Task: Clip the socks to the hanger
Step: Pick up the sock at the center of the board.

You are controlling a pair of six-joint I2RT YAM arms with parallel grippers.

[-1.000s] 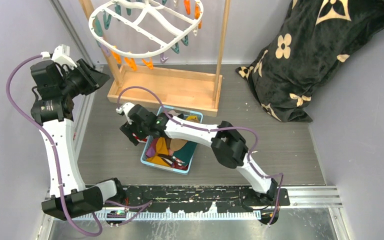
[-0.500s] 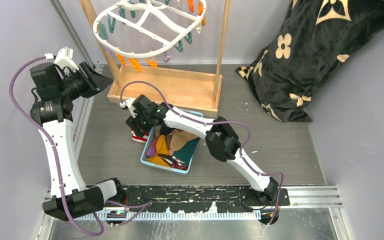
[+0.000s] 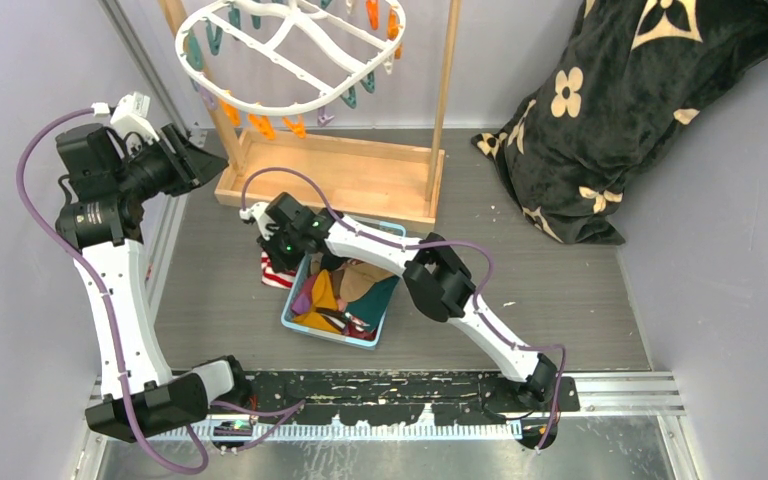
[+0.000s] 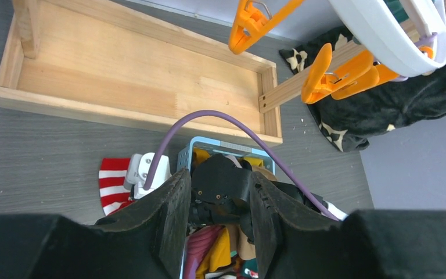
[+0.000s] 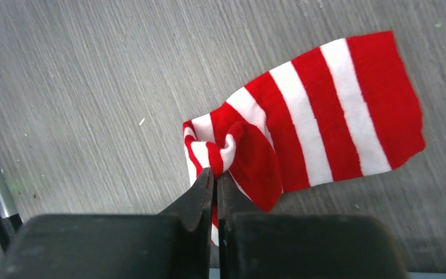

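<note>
A red-white striped sock lies on the grey floor just left of the blue basket. My right gripper is shut on a bunched fold at one end of it; from above, the gripper sits right over the sock. More socks, mustard, tan and maroon, fill the basket. The white oval hanger with orange and teal clips hangs at the top. My left gripper is held high at the left below the hanger's rim, open with nothing between its fingers. Orange clips dangle close above it.
The light wooden stand with its tray base is behind the basket. A black flower-patterned blanket is heaped at the back right. A grey wall and a metal rail run close along the left arm.
My right gripper has shifted slightly toward the basket's left side and closed on the striped sock on the floor. The hanger has swung a little. The left arm has barely moved.
</note>
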